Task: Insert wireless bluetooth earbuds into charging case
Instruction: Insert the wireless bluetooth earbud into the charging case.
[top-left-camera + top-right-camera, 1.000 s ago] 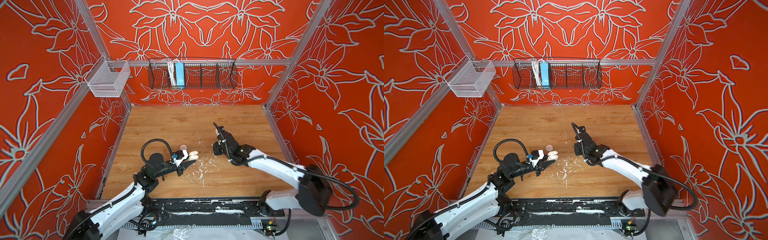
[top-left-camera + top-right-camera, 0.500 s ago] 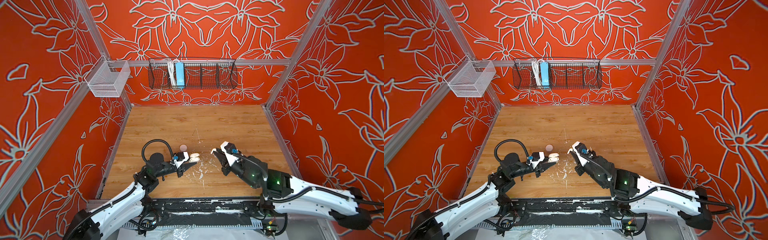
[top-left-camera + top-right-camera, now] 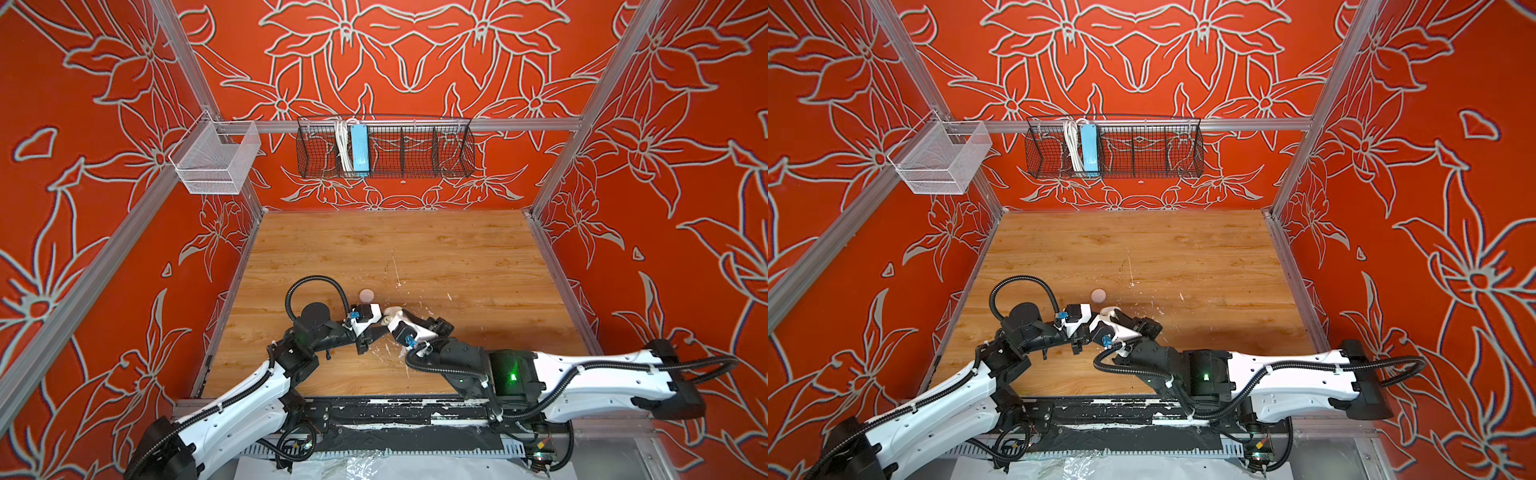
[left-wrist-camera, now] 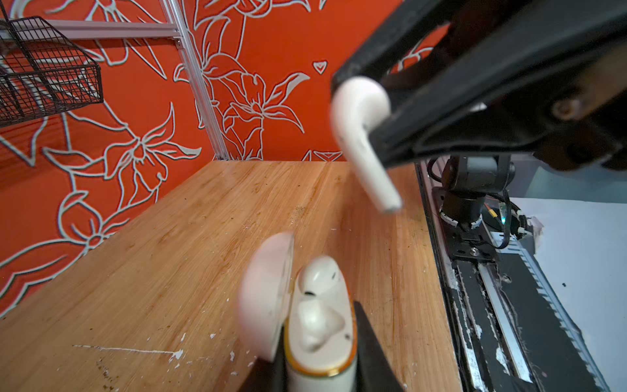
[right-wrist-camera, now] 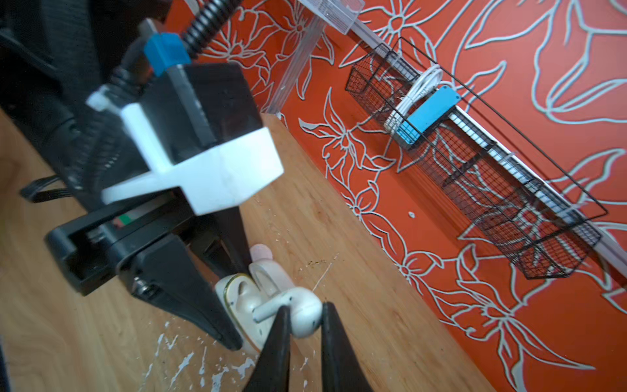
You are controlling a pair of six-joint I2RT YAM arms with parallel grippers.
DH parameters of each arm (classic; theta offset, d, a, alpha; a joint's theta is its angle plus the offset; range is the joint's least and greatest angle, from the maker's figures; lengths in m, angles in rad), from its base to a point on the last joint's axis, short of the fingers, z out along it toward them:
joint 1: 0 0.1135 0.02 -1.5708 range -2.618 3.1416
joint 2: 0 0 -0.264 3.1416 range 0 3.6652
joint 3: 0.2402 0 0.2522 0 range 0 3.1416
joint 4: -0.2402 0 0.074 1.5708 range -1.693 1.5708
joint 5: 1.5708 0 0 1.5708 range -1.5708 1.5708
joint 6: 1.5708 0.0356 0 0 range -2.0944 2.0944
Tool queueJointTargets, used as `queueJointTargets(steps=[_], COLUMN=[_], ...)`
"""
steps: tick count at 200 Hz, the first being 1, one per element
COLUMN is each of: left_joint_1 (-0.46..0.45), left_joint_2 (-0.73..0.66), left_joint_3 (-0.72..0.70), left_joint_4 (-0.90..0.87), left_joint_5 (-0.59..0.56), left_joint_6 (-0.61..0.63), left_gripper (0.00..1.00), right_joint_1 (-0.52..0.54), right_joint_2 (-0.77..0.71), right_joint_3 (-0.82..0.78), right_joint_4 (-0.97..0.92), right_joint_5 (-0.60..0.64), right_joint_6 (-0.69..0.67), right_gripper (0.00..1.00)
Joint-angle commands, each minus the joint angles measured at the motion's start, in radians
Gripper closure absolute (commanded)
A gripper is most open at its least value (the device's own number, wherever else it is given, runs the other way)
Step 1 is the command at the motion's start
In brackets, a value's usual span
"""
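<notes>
My left gripper is shut on the white, gold-rimmed charging case, which stands with its lid swung open. One of the earbuds sits in a socket of the case, and the socket beside it shows as a hollow. My right gripper is shut on the head of another white earbud. That earbud hangs just above the open case, stem pointing down at it and not touching. In both top views the two grippers meet at the case.
A small round pinkish object lies on the wooden table just behind the case. White paint flecks spot the wood near the grippers. A black wire basket and a white mesh basket hang on the walls.
My right arm has swung back from the middle of the table toward the near side and brought its earbud over the case. The left arm and case have stayed in place.
</notes>
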Motion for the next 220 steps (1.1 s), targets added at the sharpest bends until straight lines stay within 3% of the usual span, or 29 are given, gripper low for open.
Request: queueJointTargets(steps=[1, 39, 79, 220], left_joint_1=[-0.009, -0.013, -0.018, -0.032], left_joint_2=[-0.017, -0.035, -0.058, -0.135], left_joint_3=[0.002, -0.002, -0.003, -0.032], left_joint_4=[0.01, -0.001, -0.016, -0.014], left_joint_5=[-0.004, -0.073, -0.165, -0.25], left_joint_6=[0.009, -0.002, -0.024, -0.039], left_gripper=[1.0, 1.0, 1.0, 1.0], right_joint_1=[0.003, 0.003, 0.003, -0.074], right_joint_2=[0.027, 0.11, 0.187, 0.195], right_joint_3=[0.034, 0.083, 0.117, -0.027], right_joint_4=[0.083, 0.113, 0.12, 0.339], right_joint_5=[0.136, 0.233, 0.256, -0.01], right_joint_6=[-0.054, -0.019, 0.041, 0.126], right_gripper=[0.93, 0.95, 0.95, 0.99])
